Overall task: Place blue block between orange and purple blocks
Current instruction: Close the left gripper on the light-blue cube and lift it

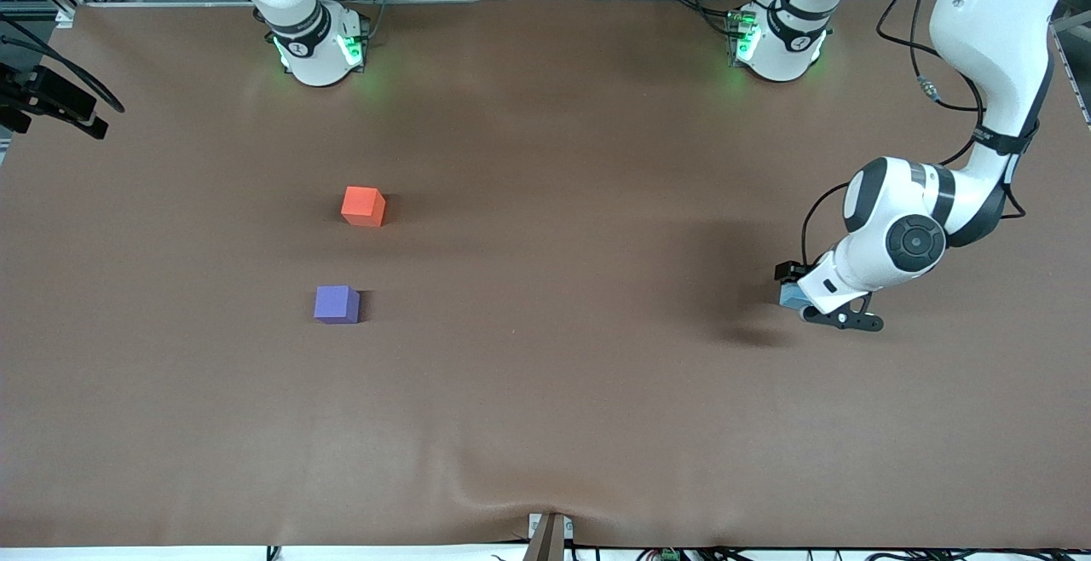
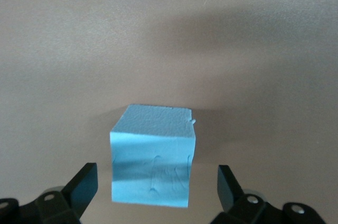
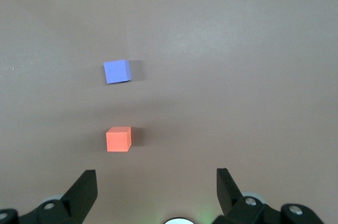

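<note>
- The wide brown cloth-covered table [image 1: 545, 390] carries all three cubes; the cloth looks soft and a little wrinkled near its front edge, so a cube can sit flat on most of it.
- The left gripper [image 2: 158, 189] is low over the table, toward the left arm's end, and its two black fingers [image 2: 84, 184] are spread wide, one on each side of the small light sky-blue matte block [image 2: 153, 155]; they do not touch it, a gap shows on both sides.
- The right gripper [image 3: 156, 192] waits high near its own base, fingers spread as well, holding nothing, looking down on the other two cubes.
- The blue block rests on the cloth, well apart from the other two. I judge it is foam: the surface is grainy, with small dents and scratches on the side face. So it should be very light, a little soft, and not slippery.
- The best hold seems to be on the two flat side faces that look toward the fingers, about at middle height, with mild force, because hard pressing may dent it.
- The small bright orange-red matte cube [image 1: 363, 206] and the small violet-purple matte cube [image 1: 337, 304] stand apart toward the right arm's end; the purple one is nearer to the front camera, and the gap between them looks enough for one cube.
</note>
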Motion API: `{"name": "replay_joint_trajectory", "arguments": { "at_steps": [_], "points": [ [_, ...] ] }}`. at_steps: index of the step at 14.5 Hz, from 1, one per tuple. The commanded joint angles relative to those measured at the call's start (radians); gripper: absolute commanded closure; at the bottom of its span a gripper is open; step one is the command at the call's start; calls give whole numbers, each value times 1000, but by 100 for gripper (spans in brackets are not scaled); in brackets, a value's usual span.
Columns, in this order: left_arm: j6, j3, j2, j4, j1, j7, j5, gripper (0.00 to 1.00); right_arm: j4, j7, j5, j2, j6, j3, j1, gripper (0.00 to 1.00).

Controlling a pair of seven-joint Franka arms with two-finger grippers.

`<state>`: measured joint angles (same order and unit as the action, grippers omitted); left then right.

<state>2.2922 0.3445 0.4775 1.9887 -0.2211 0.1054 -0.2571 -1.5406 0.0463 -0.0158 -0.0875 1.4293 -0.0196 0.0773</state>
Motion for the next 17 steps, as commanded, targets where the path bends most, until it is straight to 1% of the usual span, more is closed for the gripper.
{"name": "replay_joint_trajectory", "arguments": {
  "at_steps": [1, 2, 4, 6, 8, 9, 11, 13, 14, 17],
  "points": [
    [55, 8, 41, -2, -36, 0, -27, 0, 17, -2, 14, 9, -13, -5, 7, 0],
    [71, 7, 50, 1, -37, -4, -28, 8, 17, -2, 16, 8, -13, -5, 7, 0],
    [85, 7, 53, 13, -35, -3, -34, 32, 17, -2, 16, 9, -13, -5, 9, 0],
    [85, 7, 47, 24, -35, -3, -34, 67, 17, -2, 16, 8, -13, -5, 7, 0],
    [84, 10, 41, 27, -34, -4, -34, 95, 19, -2, 16, 8, -12, -5, 9, 0],
    [84, 13, 35, 25, -30, -3, -34, 100, 19, 0, 16, 9, -12, -5, 9, 0],
    [84, 59, 32, 16, -26, 19, -28, 100, 19, 0, 16, 9, -12, -5, 9, 0],
    [84, 131, 35, 4, -9, 78, -16, 100, 19, 0, 16, 8, -12, -5, 9, 0],
    [82, 169, 41, -16, 18, 159, -16, 100, 19, 0, 16, 9, -12, -5, 9, 0],
    [72, 177, 78, -118, 211, 435, -16, 100, 19, 0, 16, 9, -12, -6, 10, 0]
  ]
}}
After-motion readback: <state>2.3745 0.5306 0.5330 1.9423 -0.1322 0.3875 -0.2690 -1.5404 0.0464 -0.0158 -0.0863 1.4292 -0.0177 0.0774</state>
